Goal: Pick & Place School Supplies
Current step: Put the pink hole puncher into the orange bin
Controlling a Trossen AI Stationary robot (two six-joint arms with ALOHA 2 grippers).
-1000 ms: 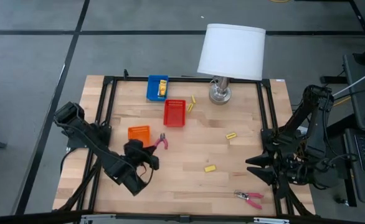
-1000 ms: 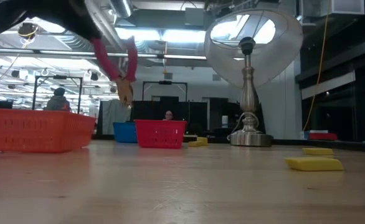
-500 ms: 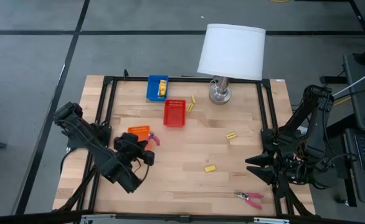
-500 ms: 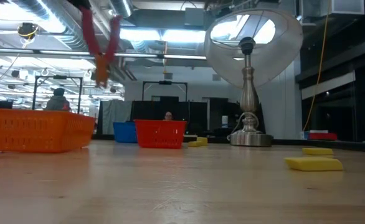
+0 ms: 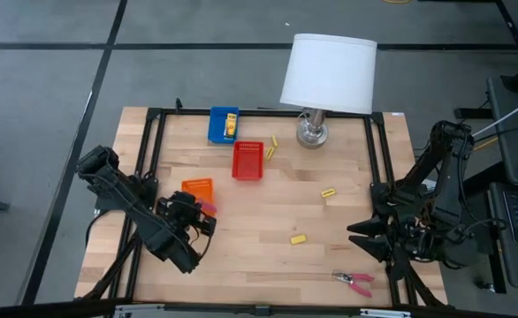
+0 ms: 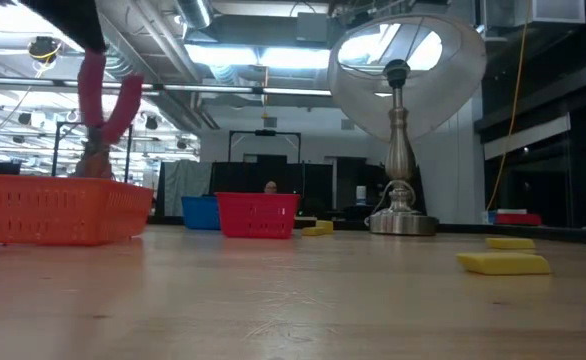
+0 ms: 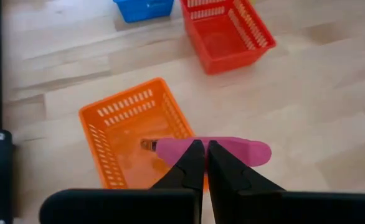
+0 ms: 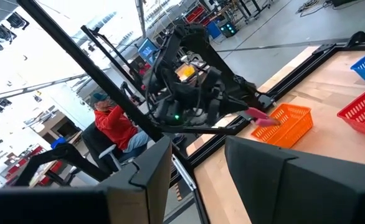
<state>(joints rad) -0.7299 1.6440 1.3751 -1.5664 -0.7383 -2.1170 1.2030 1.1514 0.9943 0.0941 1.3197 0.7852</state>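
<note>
My left gripper (image 7: 201, 163) is shut on a pink-handled pliers (image 7: 232, 151) and hovers over the orange tray (image 7: 129, 143). In the low view the pliers (image 6: 106, 105) hangs nose down just above that tray (image 6: 58, 210). A second pliers (image 5: 354, 281) lies flat near the table's near edge. Yellow packets lie on the wood at mid-table (image 5: 329, 192) and nearer (image 5: 298, 238), and a third lies beside the red tray (image 5: 270, 152). My right gripper (image 8: 198, 180) is open and waits at the table's right edge (image 5: 369, 238). My left gripper pinches the pliers by its pink handles (image 7: 223, 151) between the two fingers, which lie across them. The fingers slant down from the table's near left side. The pliers is lifted clear, and its metal nose (image 7: 148, 144) hangs over the orange tray's inside.
A red tray (image 5: 248, 160) and a blue tray (image 5: 224, 124) holding a yellow item stand toward the far edge. The white-shaded lamp (image 5: 328, 75) stands on the far side. A black frame rail (image 5: 148, 159) runs along the table's left. Bare wood lies at mid-table.
My left gripper has carried the pliers toward the table's left, from beside the orange tray to above it. In the low view the pliers first rose, then came down toward the tray's rim. The gripper stayed shut on it.
</note>
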